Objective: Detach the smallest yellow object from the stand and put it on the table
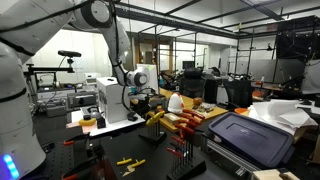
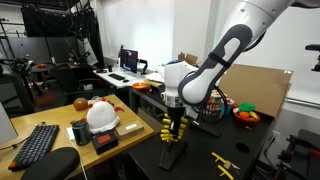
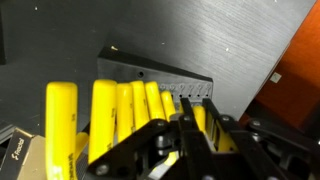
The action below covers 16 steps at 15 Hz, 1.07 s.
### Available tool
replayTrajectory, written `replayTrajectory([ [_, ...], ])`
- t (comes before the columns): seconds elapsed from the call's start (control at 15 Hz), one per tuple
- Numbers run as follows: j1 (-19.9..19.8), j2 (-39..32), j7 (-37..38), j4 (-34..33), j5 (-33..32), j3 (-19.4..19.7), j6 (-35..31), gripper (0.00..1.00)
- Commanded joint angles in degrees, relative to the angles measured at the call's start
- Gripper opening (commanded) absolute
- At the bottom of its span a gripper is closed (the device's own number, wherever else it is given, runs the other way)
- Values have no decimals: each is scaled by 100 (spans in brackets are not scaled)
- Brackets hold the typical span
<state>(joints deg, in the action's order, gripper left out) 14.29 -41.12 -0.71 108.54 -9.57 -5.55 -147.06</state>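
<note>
A black stand [image 3: 150, 72] holds a row of yellow-handled screwdrivers [image 3: 102, 120] that get smaller toward the right. In the wrist view my gripper [image 3: 198, 135] is down over the small end of the row. Its two black fingers are close together around the smallest yellow screwdriver [image 3: 197, 120], which still sits in the stand. In both exterior views the gripper [image 2: 173, 120] [image 1: 150, 100] hangs straight over the yellow handles [image 2: 168, 130] on the stand [image 2: 172, 152]. The fingers hide the lower part of the small handle.
Two yellow-handled tools lie on the dark table. A rack of red-handled screwdrivers [image 1: 185, 125] stands close by. A white helmet [image 2: 102, 115], a keyboard [image 2: 38, 145], a cardboard box [image 2: 255, 90] and a black case [image 1: 250, 135] surround the work area.
</note>
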Motion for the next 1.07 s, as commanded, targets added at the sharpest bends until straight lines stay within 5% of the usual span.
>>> replayTrajectory([
  [0.0,-387,445,-476,529,262,-353,146,4],
  [0.47,-1168,777,-1349,1289,892,-871,-139,4],
  [1.0,-2522,704,-2751,1940,2067,-1567,-744,4],
])
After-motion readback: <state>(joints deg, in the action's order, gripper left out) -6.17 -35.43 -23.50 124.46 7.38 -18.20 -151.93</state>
